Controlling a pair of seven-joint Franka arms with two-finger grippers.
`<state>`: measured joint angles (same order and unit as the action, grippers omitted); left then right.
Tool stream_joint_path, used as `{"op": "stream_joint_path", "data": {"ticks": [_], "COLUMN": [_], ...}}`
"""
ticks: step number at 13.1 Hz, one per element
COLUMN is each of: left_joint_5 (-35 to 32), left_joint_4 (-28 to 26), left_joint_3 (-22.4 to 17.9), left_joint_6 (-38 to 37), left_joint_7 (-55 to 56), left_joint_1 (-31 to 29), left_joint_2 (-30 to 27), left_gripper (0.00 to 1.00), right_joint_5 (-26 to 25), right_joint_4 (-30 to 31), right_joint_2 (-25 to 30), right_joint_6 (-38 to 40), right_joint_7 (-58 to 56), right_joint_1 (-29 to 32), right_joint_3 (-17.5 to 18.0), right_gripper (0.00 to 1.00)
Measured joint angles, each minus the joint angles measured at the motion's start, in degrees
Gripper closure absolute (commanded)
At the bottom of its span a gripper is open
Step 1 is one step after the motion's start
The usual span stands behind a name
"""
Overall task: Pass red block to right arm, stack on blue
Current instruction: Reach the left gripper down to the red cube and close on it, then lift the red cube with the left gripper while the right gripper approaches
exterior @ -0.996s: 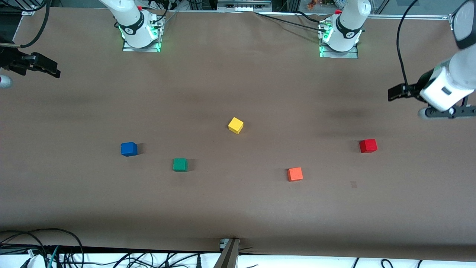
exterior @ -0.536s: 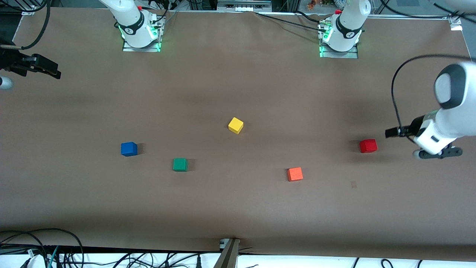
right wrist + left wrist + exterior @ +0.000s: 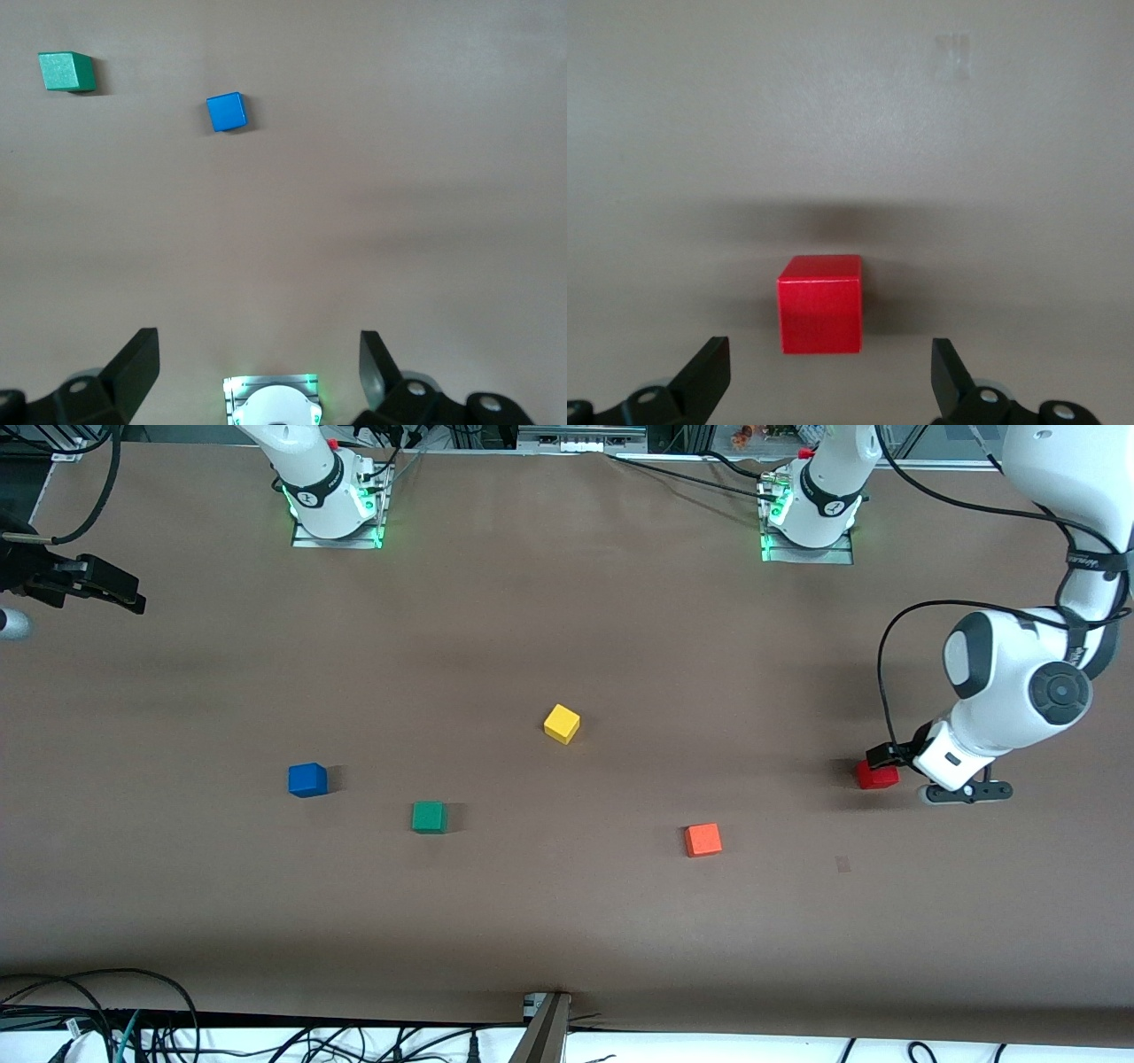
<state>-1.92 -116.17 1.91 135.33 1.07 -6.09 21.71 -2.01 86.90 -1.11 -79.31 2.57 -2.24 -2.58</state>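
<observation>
My left gripper (image 3: 826, 376) hangs low over the desk (image 3: 567, 921) at the left arm's end, with its fingers (image 3: 707, 372) spread wide and nothing in them. The red block (image 3: 819, 304) sits flat on the desk just ahead of my fingertips, lined up with the gap between them, and no finger touches it. My left wrist view shows the red top face turned straight at my gripper and a thin strip of a side face above it; it is a cube, so no side is longer than another. The front view cannot show that gap, because there my left gripper (image 3: 895, 766) covers part of the red block (image 3: 877, 777). But the front view shows things my left wrist view misses: an orange block (image 3: 702, 840), a yellow block (image 3: 562, 724), a green block (image 3: 429, 817) and the blue block (image 3: 307, 779), all well apart from my left gripper. My right gripper (image 3: 259, 372) waits high up at the right arm's end of the desk, fingers spread wide and empty. Its wrist view shows the blue block (image 3: 227, 112) and the green block (image 3: 66, 72) well ahead of it, and the blue block sits a little turned.
</observation>
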Motion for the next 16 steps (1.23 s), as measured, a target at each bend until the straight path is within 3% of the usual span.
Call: {"op": "stream_joint_path", "data": {"ticks": [5, 11, 12, 13, 15, 16], "left_joint_5": [-0.1, -0.1, -0.1, -0.1, -0.1, -0.1], "left_joint_4": [-0.4, -0.4, -0.4, -0.4, -0.3, -0.2], "left_joint_3": [0.0, -0.1, -0.1, -0.1, -0.1, -0.1], "left_joint_6": [5.0, 5.6, 5.6, 5.7, 5.8, 5.8], "left_joint_7": [-1.1, -2.9, -2.9, -2.9, -3.0, -3.1], "left_joint_1": [0.0, -0.2, -0.3, -0.4, -0.9, -1.0], "left_joint_2": [4.9, 6.8, 7.2, 7.5, 7.6, 7.6], "left_gripper": [0.00, 0.00, 0.37, 0.62, 0.89, 0.96], "right_joint_5": [0.0, 0.1, 0.4, 0.6, 0.8, 0.9], "right_joint_4": [0.0, 0.0, 0.0, 0.0, 0.0, -0.1], "right_joint_2": [-0.2, -0.5, -0.6, -0.7, -0.7, -0.7], "right_joint_6": [0.0, 0.0, 0.0, -0.1, -0.1, -0.1], "right_joint_7": [0.0, -0.8, -1.3, -1.5, -1.5, -1.6], "right_joint_1": [0.0, 0.0, 0.1, 0.2, 0.2, 0.2], "right_joint_3": [0.0, -0.1, -0.2, -0.3, -0.3, -0.3], "right_gripper": [0.00, 0.00, 0.00, 0.00, 0.00, 0.00]}}
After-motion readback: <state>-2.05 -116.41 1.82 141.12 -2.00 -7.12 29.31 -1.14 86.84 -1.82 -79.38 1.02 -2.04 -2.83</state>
